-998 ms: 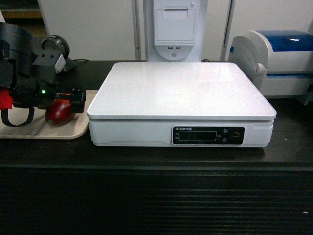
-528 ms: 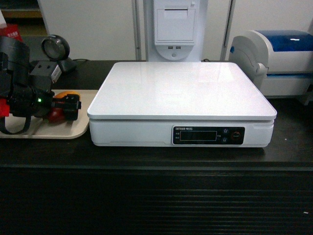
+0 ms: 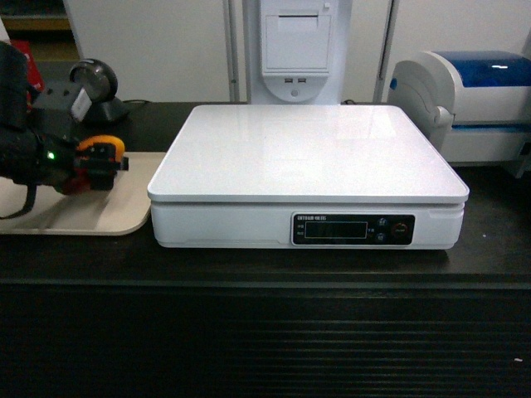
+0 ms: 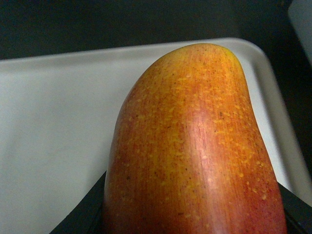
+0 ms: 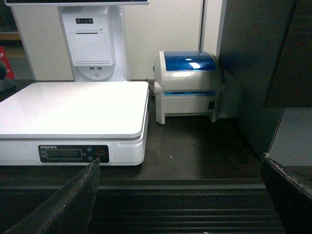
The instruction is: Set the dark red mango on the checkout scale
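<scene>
The dark red mango (image 3: 90, 157), red shading to orange-yellow at its top, lies on the beige tray, left of the scale. My left gripper (image 3: 101, 162) is shut on it. In the left wrist view the dark red mango (image 4: 195, 146) fills the frame, with black fingers (image 4: 83, 219) at its sides. The white scale (image 3: 307, 153) sits mid-counter on the black checkout (image 3: 249, 265) with nothing on its platter. My right gripper (image 5: 178, 195) is open and holds nothing, low in front of the ribbed checkout (image 5: 195, 146), right of the scale (image 5: 73, 107). It is outside the head view.
A flat beige tray (image 3: 83, 217) lies left of the scale, under the mango. A white-and-blue printer (image 3: 477, 99) stands at the right. A white receipt terminal (image 3: 294, 50) rises behind the scale, and a dark round scanner (image 3: 95, 83) sits at the back left.
My left gripper has closed on the mango at the tray and drifted slightly left. The mango has tilted, so its orange end now shows on top.
</scene>
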Motion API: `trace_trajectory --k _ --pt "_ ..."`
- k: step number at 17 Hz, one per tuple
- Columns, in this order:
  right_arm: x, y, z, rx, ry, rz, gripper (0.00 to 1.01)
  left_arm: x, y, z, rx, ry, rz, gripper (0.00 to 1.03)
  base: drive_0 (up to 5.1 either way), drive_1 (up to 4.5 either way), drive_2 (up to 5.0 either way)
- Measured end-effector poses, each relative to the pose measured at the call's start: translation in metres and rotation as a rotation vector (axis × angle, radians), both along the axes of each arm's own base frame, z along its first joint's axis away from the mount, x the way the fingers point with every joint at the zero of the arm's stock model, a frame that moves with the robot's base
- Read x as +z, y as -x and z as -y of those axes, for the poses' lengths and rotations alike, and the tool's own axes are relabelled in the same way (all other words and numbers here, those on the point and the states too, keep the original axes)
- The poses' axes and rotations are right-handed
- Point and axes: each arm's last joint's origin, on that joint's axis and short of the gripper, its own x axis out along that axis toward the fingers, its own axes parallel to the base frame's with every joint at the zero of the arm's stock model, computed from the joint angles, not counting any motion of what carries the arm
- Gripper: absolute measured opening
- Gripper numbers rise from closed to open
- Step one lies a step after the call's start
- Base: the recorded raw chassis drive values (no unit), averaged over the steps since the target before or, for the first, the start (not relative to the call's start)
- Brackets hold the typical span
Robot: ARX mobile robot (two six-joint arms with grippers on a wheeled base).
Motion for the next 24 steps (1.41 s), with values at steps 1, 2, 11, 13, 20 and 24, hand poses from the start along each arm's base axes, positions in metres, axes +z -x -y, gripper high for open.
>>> trace_trajectory --k 1,2,11,13,20,24 --pt "0.000 0.000 0.000 0.000 0.000 0.000 0.98 0.014 0.004 0.002 0.009 0.003 0.034 0.60 0.0 0.00 0.0" --pt "0.000 0.000 0.000 0.000 0.000 0.000 0.98 0.034 0.009 0.008 0.026 0.014 0.089 0.60 0.0 0.00 0.0" --pt "0.000 0.000 0.000 0.000 0.000 0.000 0.98 0.114 0.041 0.167 -0.150 0.213 0.263 0.60 0.0 0.00 0.0" --pt "0.000 0.000 0.000 0.000 0.000 0.000 0.98 0.118 0.037 0.195 -0.175 0.235 0.262 0.60 0.0 0.00 0.0" --pt "0.000 0.000 0.000 0.000 0.000 0.000 0.98 0.089 0.027 0.260 -0.184 0.284 0.108 0.60 0.0 0.00 0.0" --pt "0.000 0.000 0.000 0.000 0.000 0.000 0.98 0.075 0.011 0.286 -0.107 0.325 0.014 0.60 0.0 0.00 0.0"
